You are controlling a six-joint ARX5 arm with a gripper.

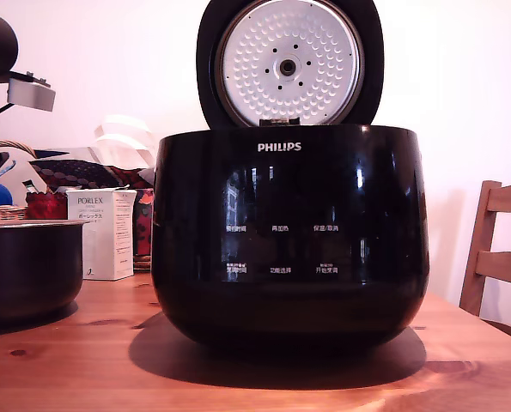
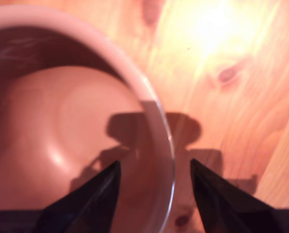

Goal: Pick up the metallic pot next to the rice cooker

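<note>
Home dining or kitchen corner, knotty pine wooden counter [image 1: 57, 360], slatted wooden chair [image 1: 498, 257], glossy black PHILIPS rice cooker [image 1: 289, 232], white PORLEX box [image 1: 100, 233], plain white wall [image 1: 461, 77]

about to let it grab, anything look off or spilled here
Nothing stands out. The metallic pot sits upright and empty on the table, the open gripper straddles its rim, and the rice cooker stands level.

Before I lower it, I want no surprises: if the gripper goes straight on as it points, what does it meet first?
Probably the metallic pot's rim: the open gripper straddles it, one finger over the inside, one over the wooden table. Depth is unclear.
</note>
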